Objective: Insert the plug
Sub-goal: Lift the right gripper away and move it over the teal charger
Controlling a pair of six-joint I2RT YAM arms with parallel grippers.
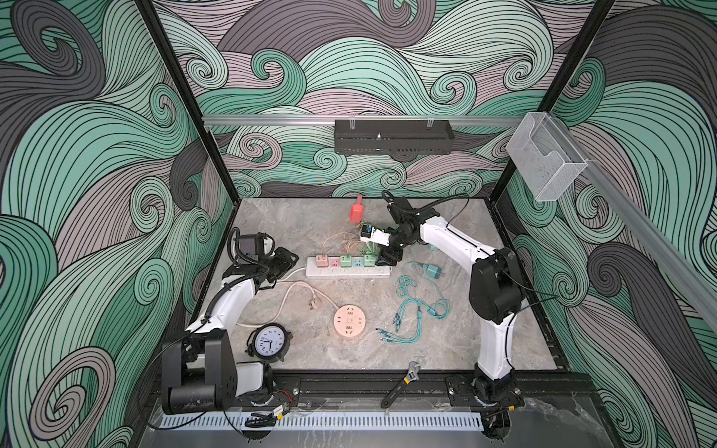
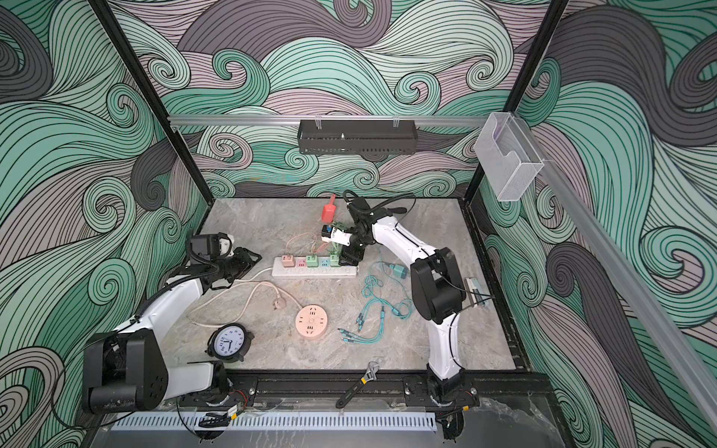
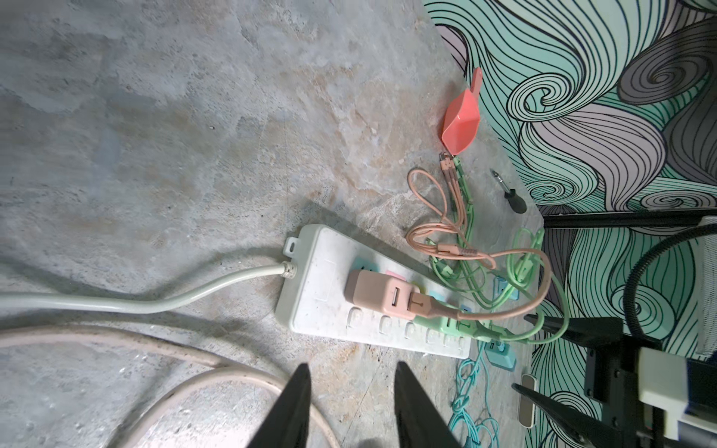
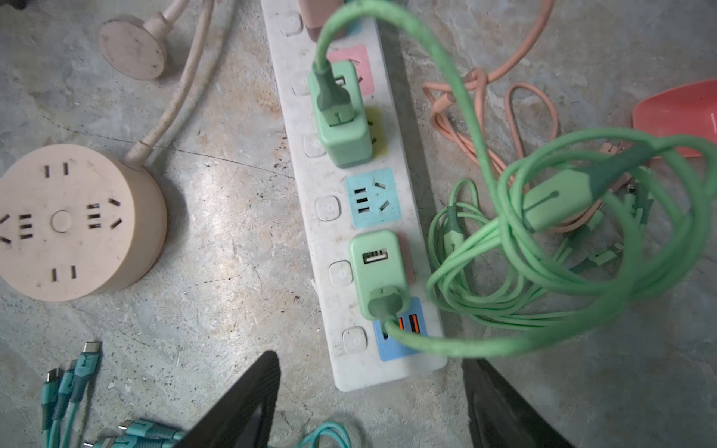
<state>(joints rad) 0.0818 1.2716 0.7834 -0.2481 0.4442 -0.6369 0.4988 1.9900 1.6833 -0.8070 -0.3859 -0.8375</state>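
The right gripper (image 4: 370,357), fingers apart and empty, hangs over the end of the power strip (image 4: 333,236); just beyond, the green plug (image 4: 378,271) sits pushed home, seemingly needing no hold; the left gripper (image 3: 353,364), fingers parted, empty, hovers by the strip's cord (image 3: 155,300).

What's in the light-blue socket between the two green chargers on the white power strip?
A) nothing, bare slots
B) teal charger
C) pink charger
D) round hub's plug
A: in the right wrist view the light-blue socket on the power strip shows bare slots, with a green charger on one side and another on the other.
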